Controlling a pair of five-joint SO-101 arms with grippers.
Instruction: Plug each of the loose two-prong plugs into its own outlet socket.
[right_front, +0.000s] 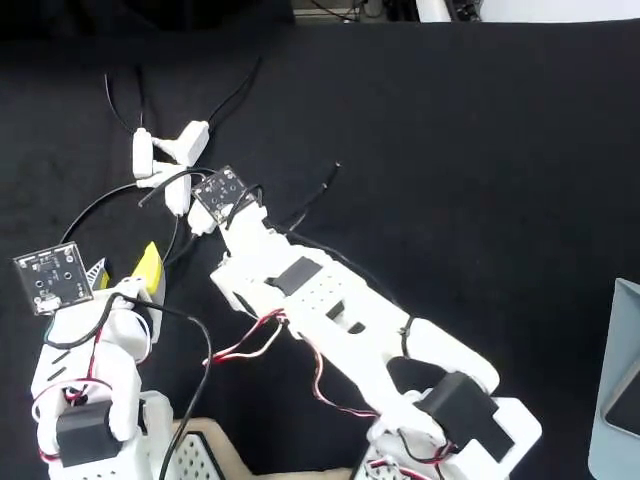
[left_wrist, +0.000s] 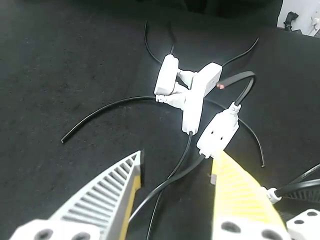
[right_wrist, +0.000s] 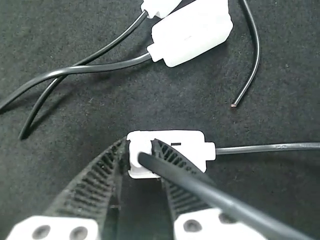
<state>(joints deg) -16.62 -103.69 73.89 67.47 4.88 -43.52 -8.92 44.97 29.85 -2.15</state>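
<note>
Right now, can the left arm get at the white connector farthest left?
Probably yes: the left gripper is open, facing the leftmost connector; only loose cords lie between. The right gripper is closed at the end of another connector.

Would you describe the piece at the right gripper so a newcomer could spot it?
On the black cloth table, look at the tangle of white plastic cord fittings near its far left. The white rectangular block sits nearest the arms, apart from the tangle, with the right gripper closed at its end.

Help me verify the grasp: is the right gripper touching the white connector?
Touching. The right wrist view shows the right gripper closed at the end of the white connector.
</note>
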